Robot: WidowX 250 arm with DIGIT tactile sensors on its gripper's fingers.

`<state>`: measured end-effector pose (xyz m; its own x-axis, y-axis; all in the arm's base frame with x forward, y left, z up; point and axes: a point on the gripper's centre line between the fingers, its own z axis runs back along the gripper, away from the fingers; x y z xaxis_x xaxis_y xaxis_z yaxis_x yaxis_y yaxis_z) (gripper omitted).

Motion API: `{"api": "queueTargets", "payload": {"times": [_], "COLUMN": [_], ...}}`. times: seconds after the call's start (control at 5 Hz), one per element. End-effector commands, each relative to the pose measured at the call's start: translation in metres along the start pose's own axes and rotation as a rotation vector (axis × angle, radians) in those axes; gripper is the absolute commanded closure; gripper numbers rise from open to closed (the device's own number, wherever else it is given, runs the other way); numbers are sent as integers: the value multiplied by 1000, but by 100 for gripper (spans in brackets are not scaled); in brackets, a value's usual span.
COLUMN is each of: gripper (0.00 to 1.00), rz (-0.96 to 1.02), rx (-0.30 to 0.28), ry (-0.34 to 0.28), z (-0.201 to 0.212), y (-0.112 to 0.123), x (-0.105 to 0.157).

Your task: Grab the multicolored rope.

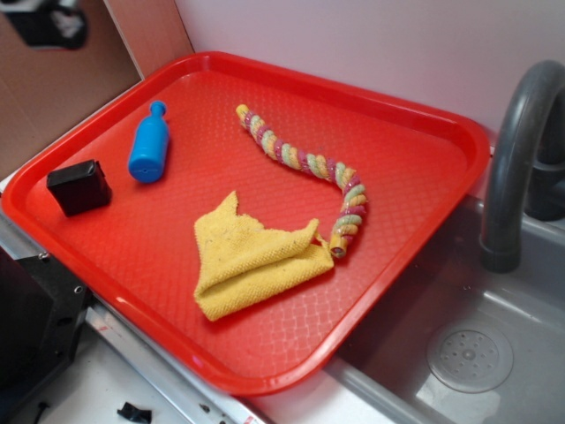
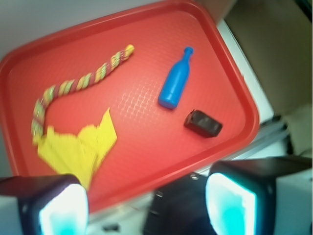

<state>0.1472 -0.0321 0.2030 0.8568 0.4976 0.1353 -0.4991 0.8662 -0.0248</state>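
The multicolored rope point(image 1: 305, 161), twisted in pastel yellow, pink and green, lies in a curve across the middle and right of the red tray point(image 1: 159, 256). Its lower end touches the yellow cloth point(image 1: 252, 256). In the wrist view the rope point(image 2: 80, 83) runs from the tray's upper middle down to the left. My gripper point(image 2: 146, 205) is open, high above the tray's near edge and far from the rope, with nothing between its fingers. In the exterior view only a dark blurred part of the arm point(image 1: 53, 22) shows in the top left corner.
A blue bottle point(image 1: 148, 146) and a small black box point(image 1: 79, 187) lie on the tray's left side. To the right of the tray are a grey sink point(image 1: 477, 353) and a dark faucet point(image 1: 512, 159). A wall stands behind.
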Motion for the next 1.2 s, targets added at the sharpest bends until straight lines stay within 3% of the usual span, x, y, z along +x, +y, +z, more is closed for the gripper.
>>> {"api": "queueTargets", "payload": {"times": [0.0,0.4,0.8,1.0], "gripper": [0,0,0,0], "rz": [511,716,754,711], "rx": [-52,-47,-79,-52], "ry": [-55,-99,9,33], "z": [-55,-104,-158,-177], "y": [-41,-64,-78,-86], "x": [41,74,98,103]}}
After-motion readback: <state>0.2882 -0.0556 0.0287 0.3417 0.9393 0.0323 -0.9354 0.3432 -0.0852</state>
